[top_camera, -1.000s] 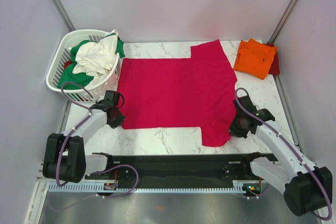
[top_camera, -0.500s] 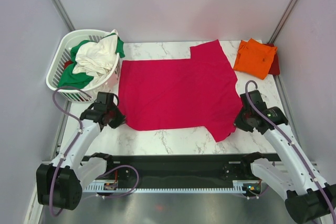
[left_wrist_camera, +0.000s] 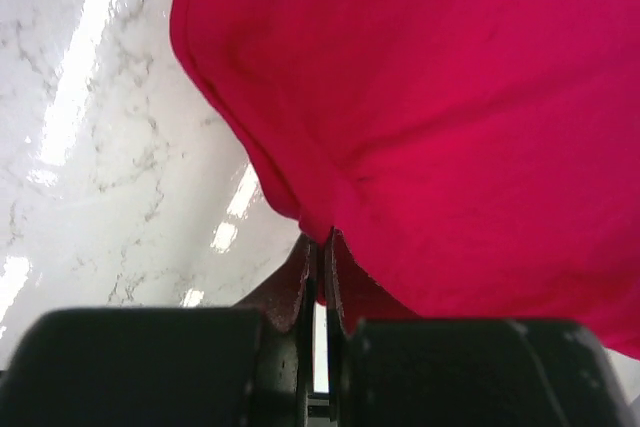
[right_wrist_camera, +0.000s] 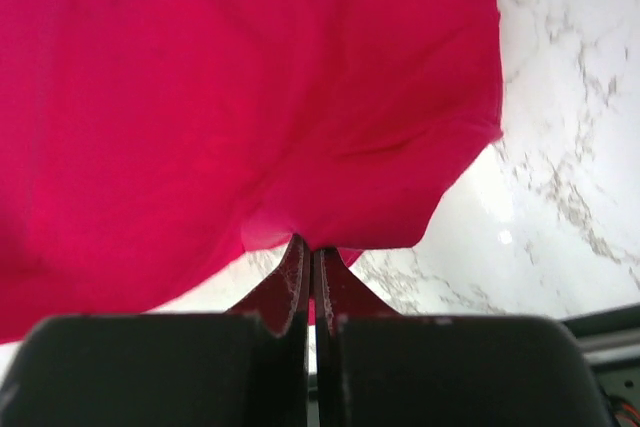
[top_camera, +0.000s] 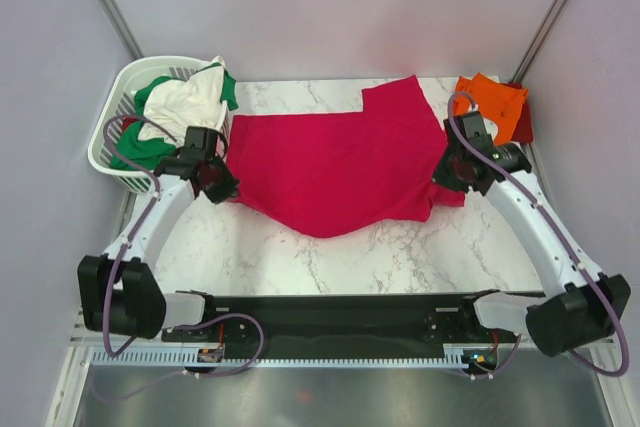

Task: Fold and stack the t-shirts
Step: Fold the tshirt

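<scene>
**2 pinches on 1 limp shirt**

Both pairs of fingers (left_wrist_camera: 300, 282) are pressed almost together, with only a thin layer of crimson cloth caught between them. The left gripper (left_wrist_camera: 320, 247) is clamped on the near-left corner of the crimson t-shirt (top_camera: 340, 162), and the right gripper (right_wrist_camera: 310, 252) on its near-right edge, by the sleeve. Between the 2 grips the near hem is seen sagging in a curve toward the table (top_camera: 400, 257). The far part of the shirt is spread flat on the marble, mid-table.

The cloth is judged light, soft and limp, so no shape is kept unaided. It is best taken at corners or along the hem, at 2 points at once, and kept taut so that a fold falls straight. Slipping out of so thin a pinch is to be watched for.

At the far right an orange t-shirt (top_camera: 490, 107) is laid folded, partly over a dark red t-shirt (top_camera: 522, 125). Cream (top_camera: 185, 107) and green (top_camera: 140, 147) shirts are heaped in the basket (top_camera: 110, 147) at the far left.
</scene>
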`<act>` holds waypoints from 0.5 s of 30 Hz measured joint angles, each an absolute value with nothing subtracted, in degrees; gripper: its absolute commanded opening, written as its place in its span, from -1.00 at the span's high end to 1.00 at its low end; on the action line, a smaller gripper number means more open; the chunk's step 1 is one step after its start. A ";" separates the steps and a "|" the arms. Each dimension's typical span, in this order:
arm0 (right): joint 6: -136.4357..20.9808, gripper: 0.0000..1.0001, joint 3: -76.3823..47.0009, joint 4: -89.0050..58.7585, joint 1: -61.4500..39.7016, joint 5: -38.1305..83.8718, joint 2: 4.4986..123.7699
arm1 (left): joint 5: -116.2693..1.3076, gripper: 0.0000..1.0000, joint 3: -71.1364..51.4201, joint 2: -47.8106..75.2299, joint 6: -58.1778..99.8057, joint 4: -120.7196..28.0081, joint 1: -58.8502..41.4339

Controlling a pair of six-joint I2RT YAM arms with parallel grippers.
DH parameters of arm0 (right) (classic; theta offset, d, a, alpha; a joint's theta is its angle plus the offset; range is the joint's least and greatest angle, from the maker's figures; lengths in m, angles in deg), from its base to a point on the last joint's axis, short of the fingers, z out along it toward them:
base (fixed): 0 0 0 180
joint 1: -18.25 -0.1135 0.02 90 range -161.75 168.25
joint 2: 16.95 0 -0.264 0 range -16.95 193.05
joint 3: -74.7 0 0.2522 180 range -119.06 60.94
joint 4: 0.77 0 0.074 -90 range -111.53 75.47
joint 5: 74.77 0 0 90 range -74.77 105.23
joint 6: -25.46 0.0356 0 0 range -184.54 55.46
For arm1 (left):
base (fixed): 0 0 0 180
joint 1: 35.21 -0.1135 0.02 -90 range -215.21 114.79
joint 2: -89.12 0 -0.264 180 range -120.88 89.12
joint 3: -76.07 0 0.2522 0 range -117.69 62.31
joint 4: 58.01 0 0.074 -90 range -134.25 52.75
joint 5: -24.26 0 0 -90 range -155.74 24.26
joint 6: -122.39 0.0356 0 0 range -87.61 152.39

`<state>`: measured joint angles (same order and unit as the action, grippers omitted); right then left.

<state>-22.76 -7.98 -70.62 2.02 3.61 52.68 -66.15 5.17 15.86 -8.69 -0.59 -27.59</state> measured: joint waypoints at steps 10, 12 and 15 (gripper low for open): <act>-27.42 1.00 -23.37 -67.41 5.41 -0.12 68.94 | -69.36 0.95 -6.42 4.04 -5.63 0.26 -31.52; -28.03 1.00 -25.12 -67.26 5.83 -0.43 71.65 | -70.17 0.95 -8.01 2.03 -5.23 0.59 -31.83; -28.77 1.00 -27.28 -67.26 6.31 -0.78 75.32 | -70.43 0.95 -10.66 -1.47 -4.62 0.70 -31.96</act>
